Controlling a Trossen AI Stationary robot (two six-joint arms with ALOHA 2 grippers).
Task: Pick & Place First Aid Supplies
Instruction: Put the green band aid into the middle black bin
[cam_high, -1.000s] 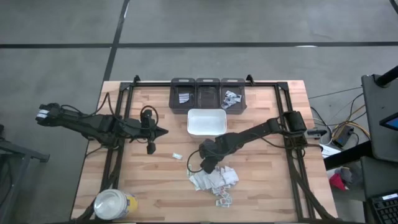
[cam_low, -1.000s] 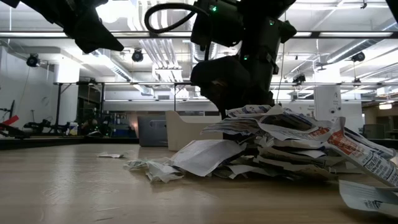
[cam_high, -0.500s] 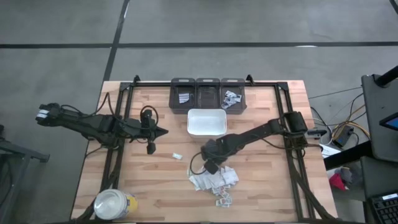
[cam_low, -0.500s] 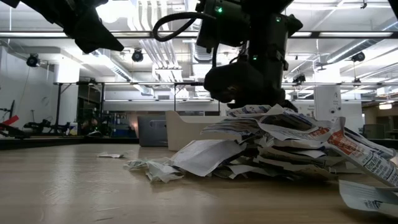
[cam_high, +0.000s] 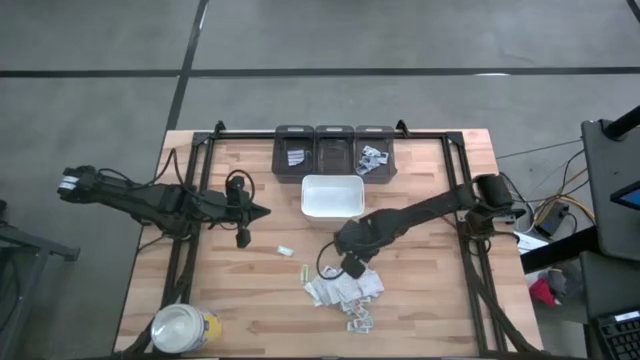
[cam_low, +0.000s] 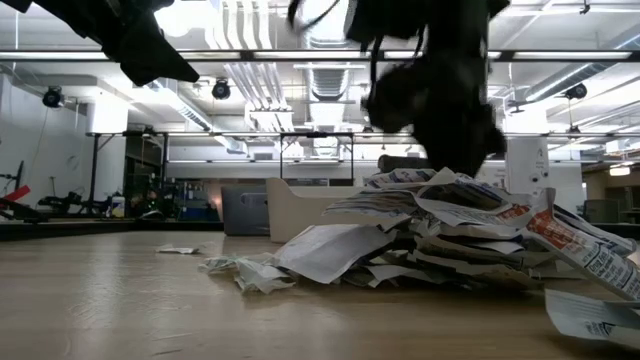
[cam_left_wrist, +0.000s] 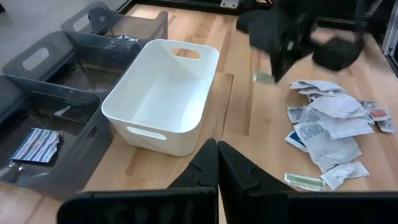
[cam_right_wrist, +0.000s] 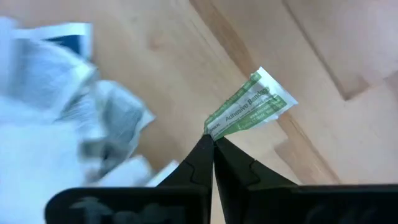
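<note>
I have the right gripper (cam_right_wrist: 211, 140) pinched fully shut on one green-printed packet (cam_right_wrist: 250, 112); the right wrist view shows the packet's corner caught between the fingertips with the rest sticking out over bare wood. In the high view that gripper (cam_high: 352, 266) sits just at the twelve o'clock edge of the pile of first aid supplies (cam_high: 345, 295), which lies below the middle of the worktop (cam_high: 250, 300), toward six o'clock. Whether the packet is already lifted off the wood I can't quite tell, though the left wrist view shows it (cam_left_wrist: 263, 77) hanging under the dark gripper, apart from the heap.

The left gripper (cam_high: 262, 212) is closed on nothing and waits around nine o'clock, well apart from the pile.

On progress, I judge we are early to midway. The three grey bins (cam_high: 334, 150) at twelve o'clock hold only a few sorted items: some in the left bin, some in the right, and the middle one looks nearly bare. The white tray (cam_high: 332, 197) just in front of them looks empty in the left wrist view. Most of the supplies are in the heap, and two strays lie toward ten o'clock of it: a small white packet (cam_high: 285, 250) and a green-tinted one (cam_high: 307, 271). The yellow jar (cam_high: 185, 328) stands at seven o'clock, not involved.

What's left, as I read it: carry this packet to its container, then work through the heap and the strays.
</note>
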